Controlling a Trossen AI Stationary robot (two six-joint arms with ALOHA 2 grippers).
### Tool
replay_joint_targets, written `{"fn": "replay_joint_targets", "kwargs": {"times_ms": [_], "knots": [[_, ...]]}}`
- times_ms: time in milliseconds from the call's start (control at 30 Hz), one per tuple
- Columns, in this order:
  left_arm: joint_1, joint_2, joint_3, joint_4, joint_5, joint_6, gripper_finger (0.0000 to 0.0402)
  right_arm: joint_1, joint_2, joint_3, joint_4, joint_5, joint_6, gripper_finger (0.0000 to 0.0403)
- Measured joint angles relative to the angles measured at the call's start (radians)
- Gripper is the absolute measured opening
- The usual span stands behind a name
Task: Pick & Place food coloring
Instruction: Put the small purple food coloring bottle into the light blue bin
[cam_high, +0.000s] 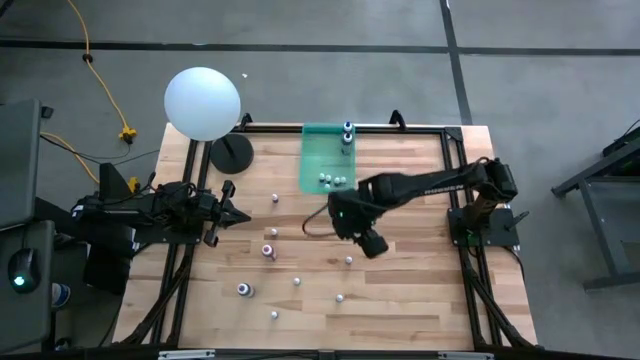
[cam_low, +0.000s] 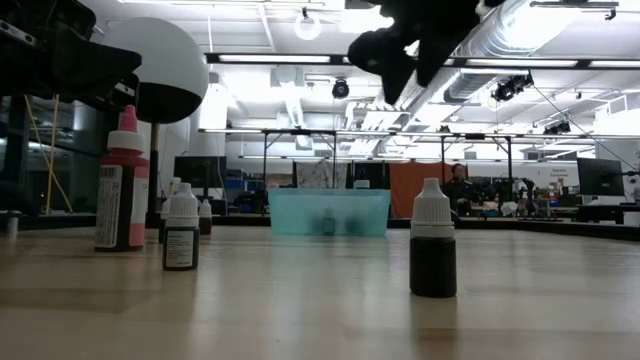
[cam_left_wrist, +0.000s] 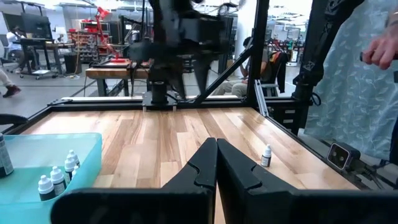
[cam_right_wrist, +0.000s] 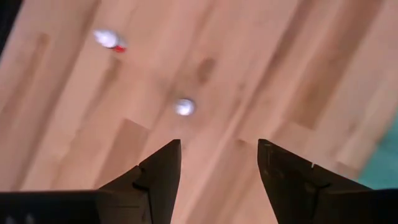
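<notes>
Several tiny food coloring bottles stand scattered on the wooden table, among them a white-capped one (cam_high: 349, 260), a pink-red one (cam_high: 268, 251) and a blue one (cam_high: 244, 290). More stand in the green tray (cam_high: 325, 160) at the far middle. My right gripper (cam_high: 372, 243) hangs open above mid-table, pointing steeply down, with nothing between its fingers. Its wrist view (cam_right_wrist: 219, 162) shows a white bottle (cam_right_wrist: 184, 107) and a pink-red one (cam_right_wrist: 111, 40) on the wood beyond the fingertips. My left gripper (cam_high: 240, 215) waits shut at the table's left, level.
A large white ball (cam_high: 203, 102) on a stand with a black round base (cam_high: 231, 153) is at the far left corner. In the low view a pink bottle (cam_low: 122, 180) and two dark ones (cam_low: 181, 228) (cam_low: 433, 240) stand in front. A black frame rims the table.
</notes>
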Motion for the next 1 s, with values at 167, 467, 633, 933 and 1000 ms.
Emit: {"fn": "replay_joint_targets", "kwargs": {"times_ms": [167, 467, 633, 933, 1000], "knots": [[0.0, 0.0, 0.0, 0.0, 0.0, 0.0, 0.0001, 0.074, 0.001, -0.061, 0.028, 0.001, 0.146, 0.02], [0.0, 0.0, 0.0, 0.0, -0.001, 0.0, 0.0001, 0.146, 0.001, -0.261, 0.263, 0.001, 0.366, 0.02], [0.0, 0.0, 0.0, 0.0, -0.001, 0.0, 0.0001, 0.146, 0.002, -0.37, 0.427, 0.028, 0.466, 0.0201], [0.0, 0.0, 0.0, 0.0, -0.001, 0.0, 0.0001, 0.146, 0.002, -0.45, 0.562, 0.099, 0.536, 0.02], [0.0, 0.0, 0.0, 0.0, -0.001, 0.0, 0.0001, 0.146, 0.002, -0.454, 0.571, 0.102, 0.538, 0.02]]}}
